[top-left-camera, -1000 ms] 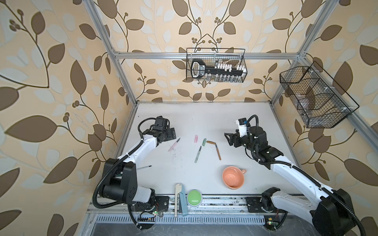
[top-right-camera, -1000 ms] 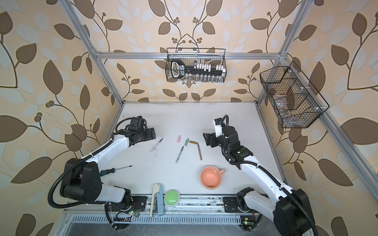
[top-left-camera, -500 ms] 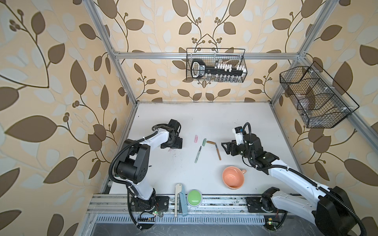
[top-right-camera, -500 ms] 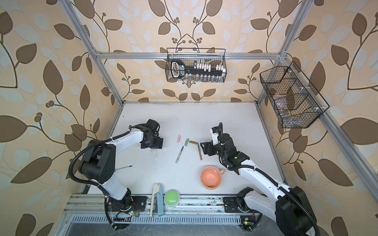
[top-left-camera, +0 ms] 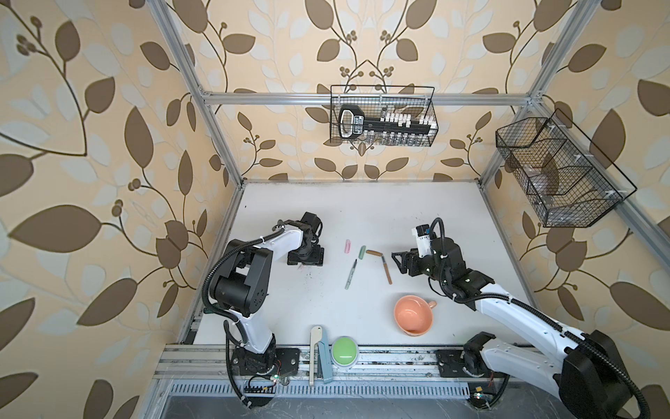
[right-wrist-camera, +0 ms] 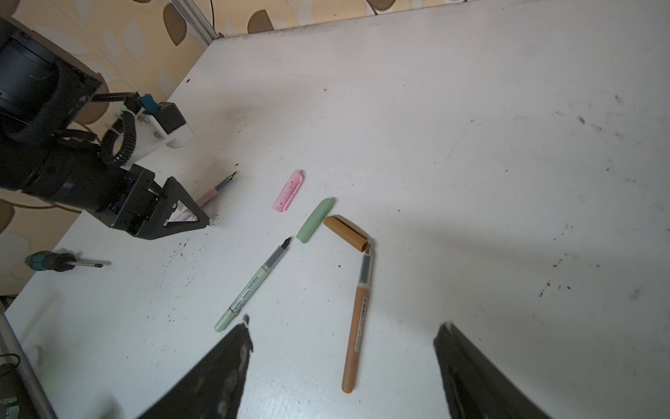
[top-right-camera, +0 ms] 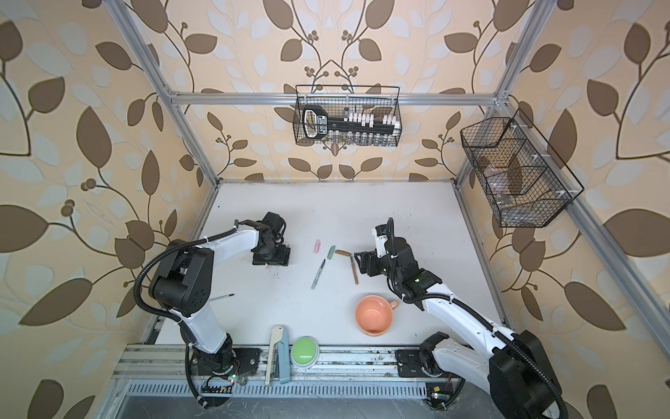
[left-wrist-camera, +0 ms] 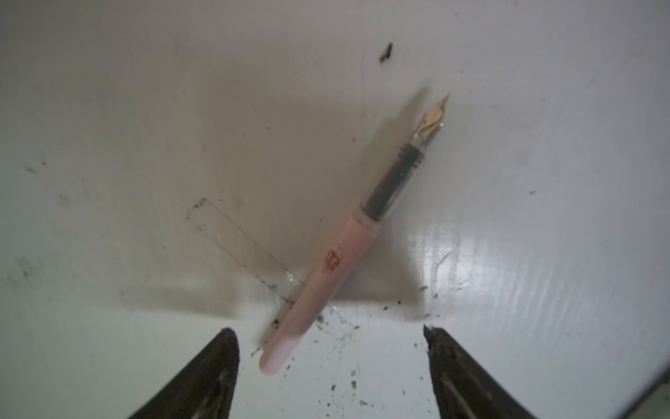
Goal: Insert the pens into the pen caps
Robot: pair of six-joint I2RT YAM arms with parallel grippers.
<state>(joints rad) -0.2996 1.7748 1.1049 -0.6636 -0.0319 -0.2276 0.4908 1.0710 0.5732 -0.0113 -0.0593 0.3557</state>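
Tan-brown pen point(top-left-camera: 386, 270) lies uncapped on table point(top-left-camera: 362, 210), just beyond peach cup point(top-left-camera: 413, 313). Right gripper point(top-left-camera: 397, 263) is beside it, jaws spread, empty. Grey-green pen point(top-left-camera: 351, 274) lies beyond-left of cup. Farther from cup, in a row: tan-brown cap point(top-left-camera: 373, 252), green cap point(top-left-camera: 362, 251), pink cap point(top-left-camera: 347, 246). Farthest left of cup, left gripper point(left-wrist-camera: 328, 330), jaws spread, straddles pink pen point(left-wrist-camera: 326, 268) without touching it.
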